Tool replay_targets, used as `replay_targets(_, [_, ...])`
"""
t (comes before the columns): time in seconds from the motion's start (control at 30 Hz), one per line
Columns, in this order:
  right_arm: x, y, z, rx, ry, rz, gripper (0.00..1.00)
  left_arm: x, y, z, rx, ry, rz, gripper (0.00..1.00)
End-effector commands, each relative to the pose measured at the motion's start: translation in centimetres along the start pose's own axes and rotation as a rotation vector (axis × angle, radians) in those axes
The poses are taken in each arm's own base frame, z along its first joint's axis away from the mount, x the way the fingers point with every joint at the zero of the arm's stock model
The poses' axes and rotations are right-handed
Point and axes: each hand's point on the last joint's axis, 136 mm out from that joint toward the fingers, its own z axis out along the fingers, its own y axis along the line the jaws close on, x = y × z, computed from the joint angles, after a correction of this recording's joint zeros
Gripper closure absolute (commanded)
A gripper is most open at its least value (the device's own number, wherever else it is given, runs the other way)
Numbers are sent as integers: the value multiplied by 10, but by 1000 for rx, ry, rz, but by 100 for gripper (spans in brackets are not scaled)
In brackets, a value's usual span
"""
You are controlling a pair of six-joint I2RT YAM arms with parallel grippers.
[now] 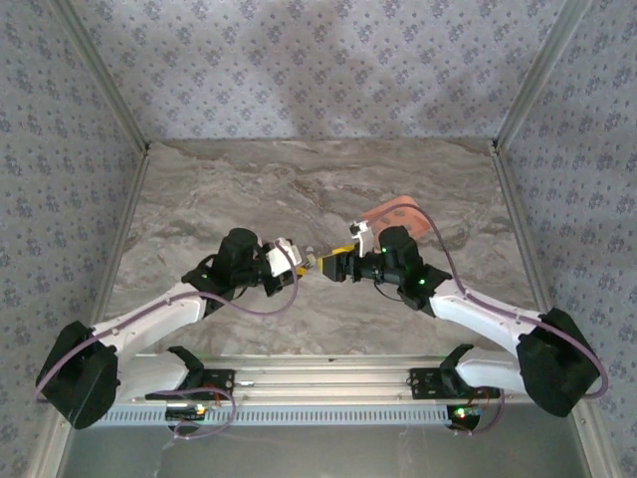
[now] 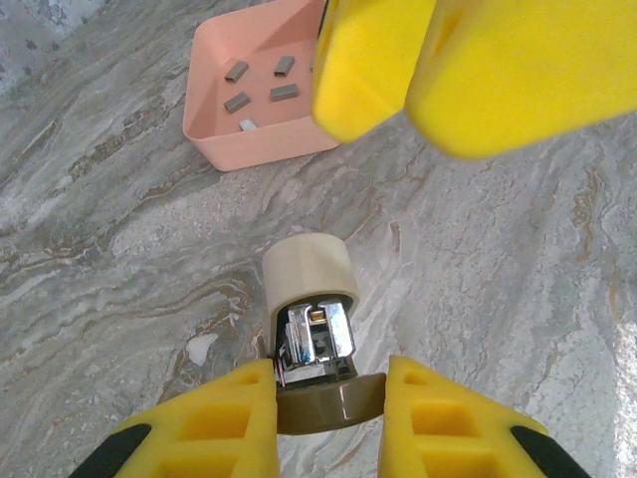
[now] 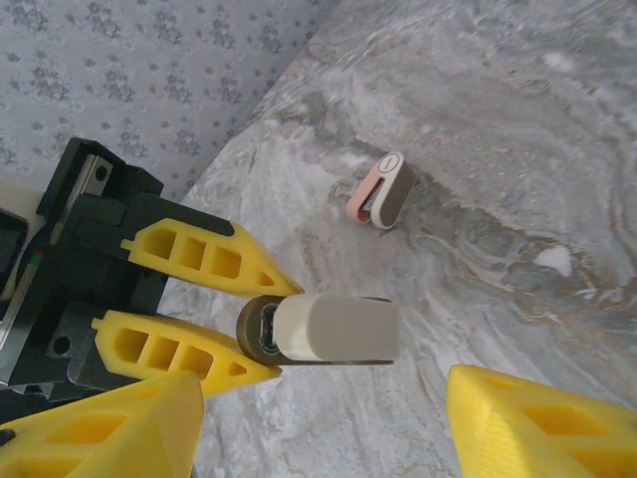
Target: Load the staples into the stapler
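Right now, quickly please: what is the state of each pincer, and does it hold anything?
Left pincer: shut on the stapler.
Right pincer: open, holding nothing, spread around the stapler's cream end.

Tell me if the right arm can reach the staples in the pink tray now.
Probably yes: the right gripper hangs open and empty near the tray, whose staples lie uncovered.

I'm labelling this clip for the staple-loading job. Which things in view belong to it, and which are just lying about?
Belong to the job:
- stapler, gripped by the shut left gripper
- staples, loose in the pink tray
- right gripper, open by the stapler

Lying about:
- small pink-and-brown piece, alone on the table; I cannot tell what it is
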Motion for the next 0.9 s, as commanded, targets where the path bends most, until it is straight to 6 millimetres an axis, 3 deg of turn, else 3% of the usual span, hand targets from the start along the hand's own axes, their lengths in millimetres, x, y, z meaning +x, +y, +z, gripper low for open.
replay_targets(0.0, [-2,15,8,-63,36,22,34,-2,-8,-2,26,-14,51,95])
replay_targets(0.5, [12,-5,28,-11,86,56,36,-8,-13,-2,50,-44,44,98])
replay_targets(0.7, [18,-44,20,98,45,173,39,-10,-14,-3,52,-57,44,98])
replay_targets(0.87, [36,-80,13,150,50,303,39,-14,-14,-5,50,-78,44,98])
